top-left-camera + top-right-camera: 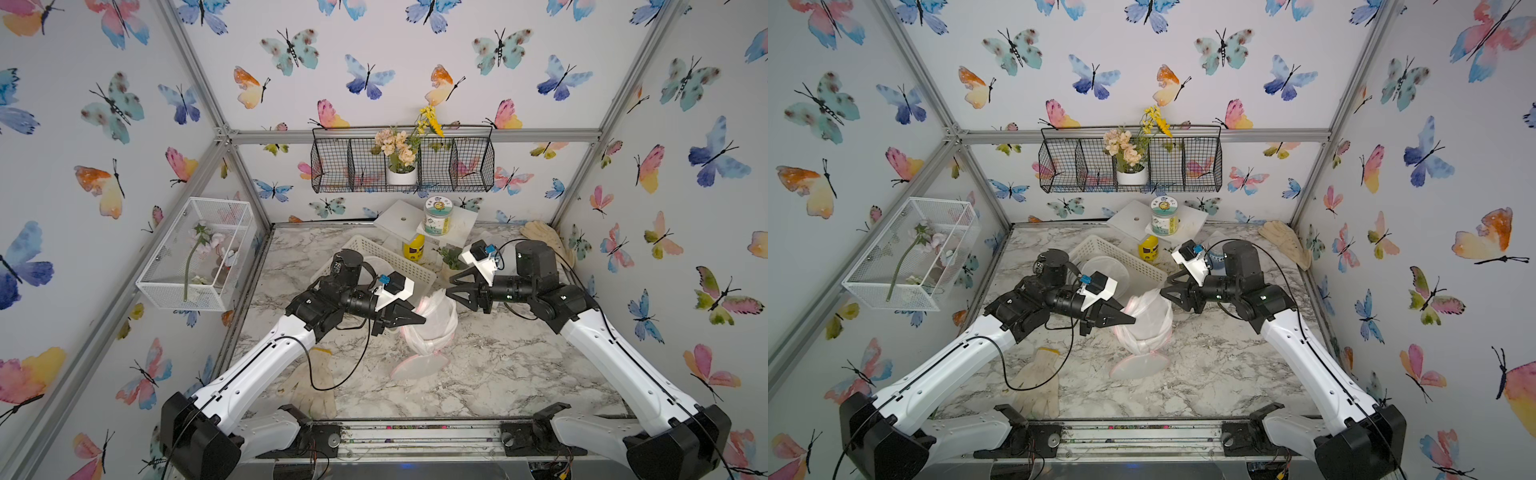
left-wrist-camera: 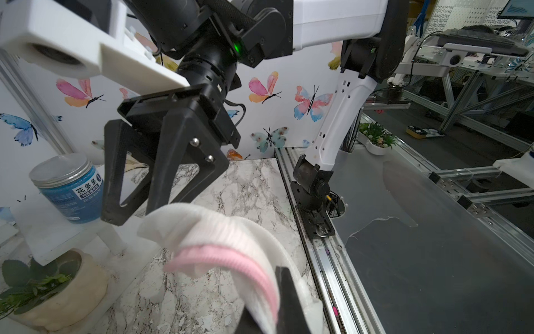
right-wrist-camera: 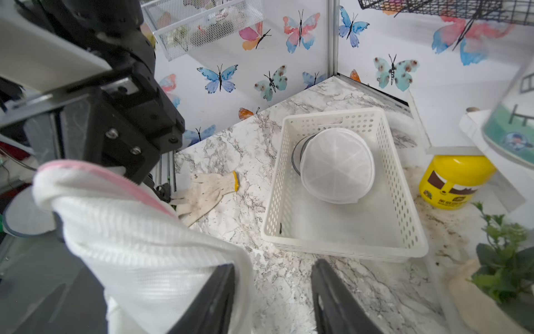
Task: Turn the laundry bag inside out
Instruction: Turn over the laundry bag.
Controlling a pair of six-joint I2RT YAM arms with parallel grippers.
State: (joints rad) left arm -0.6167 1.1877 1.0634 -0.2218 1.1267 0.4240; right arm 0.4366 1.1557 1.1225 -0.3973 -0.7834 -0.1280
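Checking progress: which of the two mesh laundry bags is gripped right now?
The pink-trimmed bag, pinched in the shut left gripper. The other, a round white bag, lies free in the white basket.

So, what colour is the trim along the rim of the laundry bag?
Pink trim on the white mesh laundry bag; the left wrist view shows it best.

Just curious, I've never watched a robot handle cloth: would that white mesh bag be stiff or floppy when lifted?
Probably floppy: the bag sags in folds below the left pincer pinching it. Likely very light, being thin, see-through mesh. Pushed, it would probably crumple rather than slide.
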